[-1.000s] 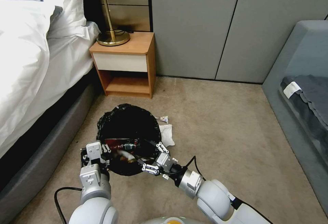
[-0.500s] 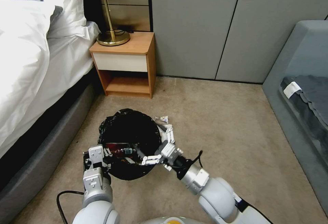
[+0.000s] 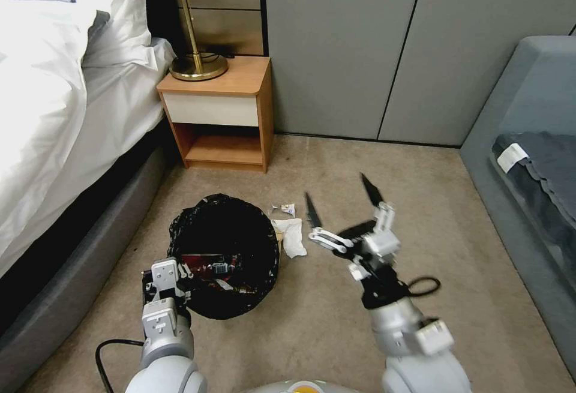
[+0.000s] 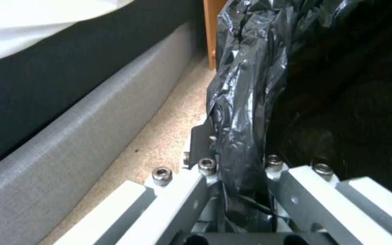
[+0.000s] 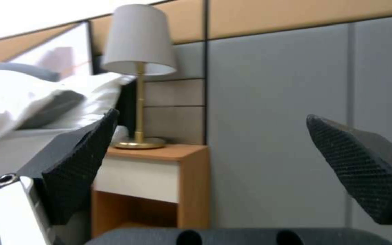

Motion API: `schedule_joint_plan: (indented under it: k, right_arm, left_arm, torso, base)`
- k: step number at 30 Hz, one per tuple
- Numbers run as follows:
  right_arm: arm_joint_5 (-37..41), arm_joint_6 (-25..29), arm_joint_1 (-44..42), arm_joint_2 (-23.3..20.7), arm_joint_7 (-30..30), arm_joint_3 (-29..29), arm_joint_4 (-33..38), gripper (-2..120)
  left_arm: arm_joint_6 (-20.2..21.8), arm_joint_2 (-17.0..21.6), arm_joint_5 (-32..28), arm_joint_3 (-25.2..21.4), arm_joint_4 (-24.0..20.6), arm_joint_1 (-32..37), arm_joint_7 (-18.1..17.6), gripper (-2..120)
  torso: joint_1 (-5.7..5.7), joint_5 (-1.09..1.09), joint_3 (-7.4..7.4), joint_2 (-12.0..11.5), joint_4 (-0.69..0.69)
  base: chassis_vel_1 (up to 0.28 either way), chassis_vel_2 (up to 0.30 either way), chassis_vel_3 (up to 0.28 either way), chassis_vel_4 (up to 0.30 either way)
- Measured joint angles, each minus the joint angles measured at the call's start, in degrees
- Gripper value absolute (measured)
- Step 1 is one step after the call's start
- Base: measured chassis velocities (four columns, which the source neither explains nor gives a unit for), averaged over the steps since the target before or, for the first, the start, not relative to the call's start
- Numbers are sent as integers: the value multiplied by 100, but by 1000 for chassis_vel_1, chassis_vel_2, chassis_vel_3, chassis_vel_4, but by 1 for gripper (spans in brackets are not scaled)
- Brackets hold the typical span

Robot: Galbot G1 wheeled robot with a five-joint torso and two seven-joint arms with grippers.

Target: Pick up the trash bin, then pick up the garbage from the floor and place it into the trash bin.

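The trash bin (image 3: 225, 249), lined with a crinkly black bag, is near the bed, held up off the floor (image 3: 360, 159). A red wrapper (image 3: 207, 263) and other litter lie inside it. My left gripper (image 3: 168, 272) is shut on the bin's left rim. In the left wrist view the black liner (image 4: 246, 102) is pinched in my left gripper (image 4: 239, 170). A crumpled white tissue (image 3: 292, 235) and a small wrapper (image 3: 287, 207) lie on the carpet just right of the bin. My right gripper (image 3: 338, 198) is raised to the right of them, open and empty, pointing toward the wall. Its black pads (image 5: 80, 163) stand wide apart.
A wooden nightstand (image 3: 222, 114) with a brass lamp (image 3: 198, 66) stands behind the bin. The bed (image 3: 60, 111) and its grey base (image 4: 69, 136) run along the left. A grey sofa (image 3: 528, 159) with dark clothing is on the right. Open carpet lies between them.
My right gripper has come out of the bin, swung right and up, and now points at the wall, still open. The bin and left gripper have shifted only slightly.
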Motion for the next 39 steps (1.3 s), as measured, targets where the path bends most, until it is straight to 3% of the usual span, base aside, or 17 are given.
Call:
schedule_joint_plan:
  k: [3,10,30,39]
  right_arm:
    - [-47,479,-282,173,59,244,-187,100]
    - [-13,789,-418,185,86,339,-524,100]
    - [242,679,-110,123,-49,235,-945,100]
    - [260,705,-117,142,-31,200,-991,100]
  left_arm:
    - [70,19,-134,-90,-93,-24,-8,1]
    - [108,24,-199,-189,-203,5,-44,1]
    - [38,-67,-127,-281,-355,-6,-94,1]
    - [43,-88,-84,-246,-414,-1,-95,1]
  torso:
    - [0,0,0,0,-1]
    - [0,0,0,0,0]
    - [-1,0,0,0,-1]
    - [0,0,1,0,-2]
  base:
    - [0,0,0,0]
    - [0,0,0,0]
    - [0,0,0,0]
    - [-133,147,131,-127]
